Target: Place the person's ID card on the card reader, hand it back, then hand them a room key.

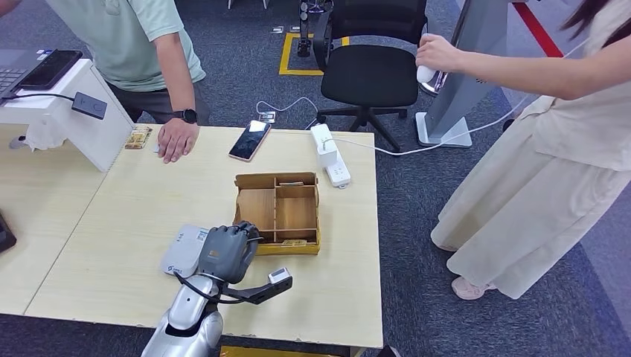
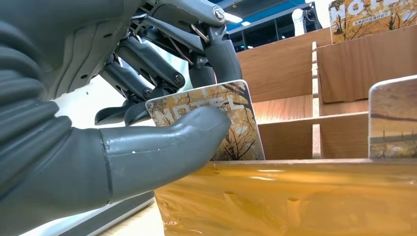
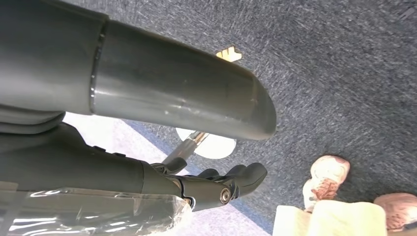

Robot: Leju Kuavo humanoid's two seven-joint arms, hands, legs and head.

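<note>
Left hand [image 1: 227, 251] nearest — thumb and fingers [image 2: 147, 64] pinching hotel room key [image 2: 231, 123] at wooden box [image 1: 279, 212] front-left corner, card upright. Card reader [image 1: 184, 249] just at hand's 9 o'clock on bench [image 1: 111, 223]. Right hand [image 3: 216, 184] hangs over carpet — fingers apart, nothing held.

The left hand [image 1: 227, 251] sits hemmed in at the wooden organizer [image 1: 278, 213], with the box walls at its 1 o'clock and the white card reader [image 1: 184, 250] touching at 9 o'clock. Bare surface [image 1: 149, 201] runs toward 11 o'clock, up to a person's hand [image 1: 177, 139], a phone [image 1: 250, 140] and a power strip [image 1: 330, 154] along the far edge.
</note>
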